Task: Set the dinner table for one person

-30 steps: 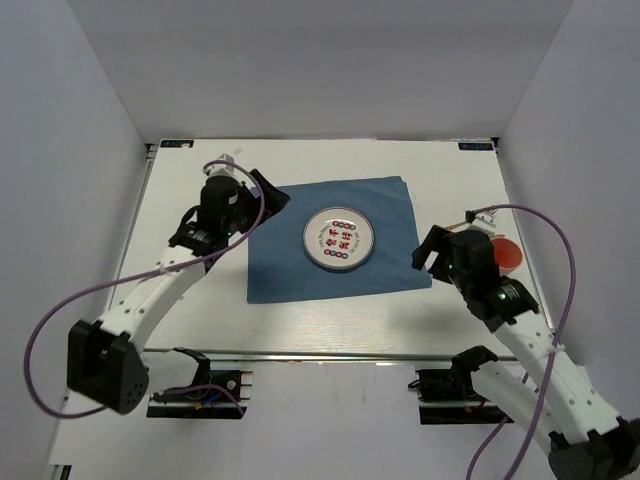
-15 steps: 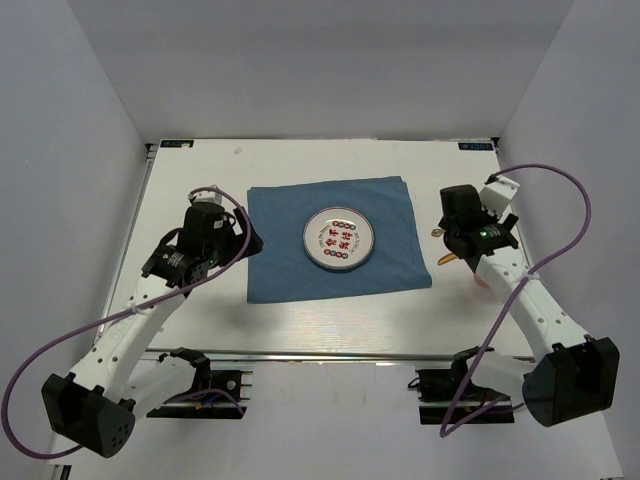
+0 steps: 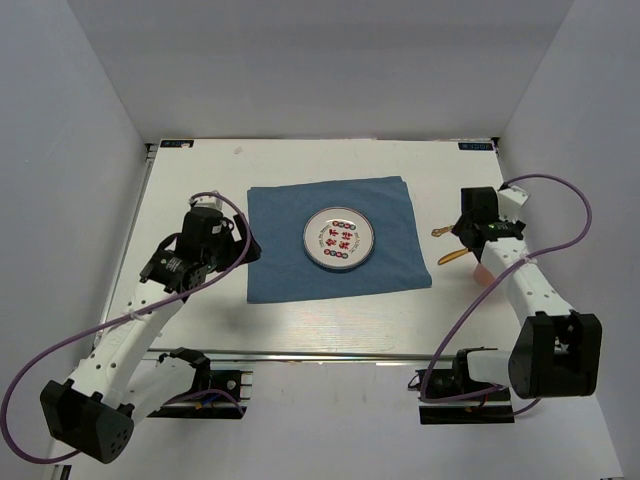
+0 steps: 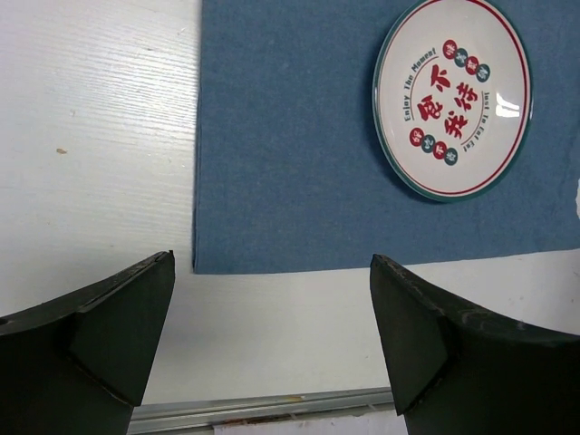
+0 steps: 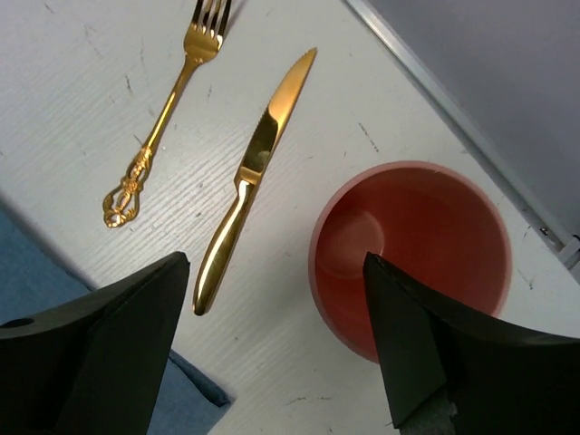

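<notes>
The white dinner table [image 3: 190, 170] carries a blue placemat [image 3: 385, 210] with a round printed plate [image 3: 340, 241] on it. A gold fork [image 3: 440, 231] and a gold knife [image 3: 450, 256] lie on the table right of the mat. The right wrist view shows the fork [image 5: 163, 118], the knife [image 5: 254, 172] and a red cup [image 5: 412, 258] standing beside them. My right gripper [image 5: 276, 344] is open and empty above the knife handle and the cup; it also shows in the top view [image 3: 468, 240]. My left gripper [image 4: 272, 335] is open and empty over the mat's near left corner [image 4: 208, 258].
A metal rail [image 4: 263, 410] runs along the table's near edge. Another rail [image 5: 453, 118] borders the right edge close behind the cup. Grey walls close in the left, far and right sides. The plate [image 4: 453, 95] sits on the mat's middle.
My right arm has swung from the mat's right edge over the fork, knife and cup. My left arm has drawn back from the mat's far left corner toward its near left corner.
</notes>
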Controlling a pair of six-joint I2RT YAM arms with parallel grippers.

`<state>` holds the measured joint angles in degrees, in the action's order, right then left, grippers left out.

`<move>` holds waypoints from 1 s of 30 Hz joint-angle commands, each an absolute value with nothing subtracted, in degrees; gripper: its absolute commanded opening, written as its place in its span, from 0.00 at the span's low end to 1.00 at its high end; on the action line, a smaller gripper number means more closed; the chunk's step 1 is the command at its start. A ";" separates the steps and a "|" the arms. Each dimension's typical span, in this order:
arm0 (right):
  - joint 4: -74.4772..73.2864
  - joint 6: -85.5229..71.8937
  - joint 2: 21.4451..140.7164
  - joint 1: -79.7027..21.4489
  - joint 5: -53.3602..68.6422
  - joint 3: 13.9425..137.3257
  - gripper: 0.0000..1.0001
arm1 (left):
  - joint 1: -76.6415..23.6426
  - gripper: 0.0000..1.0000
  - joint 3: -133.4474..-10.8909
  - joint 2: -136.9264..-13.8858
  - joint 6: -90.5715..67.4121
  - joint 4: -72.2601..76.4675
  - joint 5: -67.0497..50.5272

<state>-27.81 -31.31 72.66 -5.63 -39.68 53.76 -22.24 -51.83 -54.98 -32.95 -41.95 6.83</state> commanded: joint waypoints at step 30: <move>-16.86 -23.05 78.98 -10.89 -4.67 64.92 0.00 | -21.80 0.98 -57.65 -54.84 -28.84 -48.51 12.03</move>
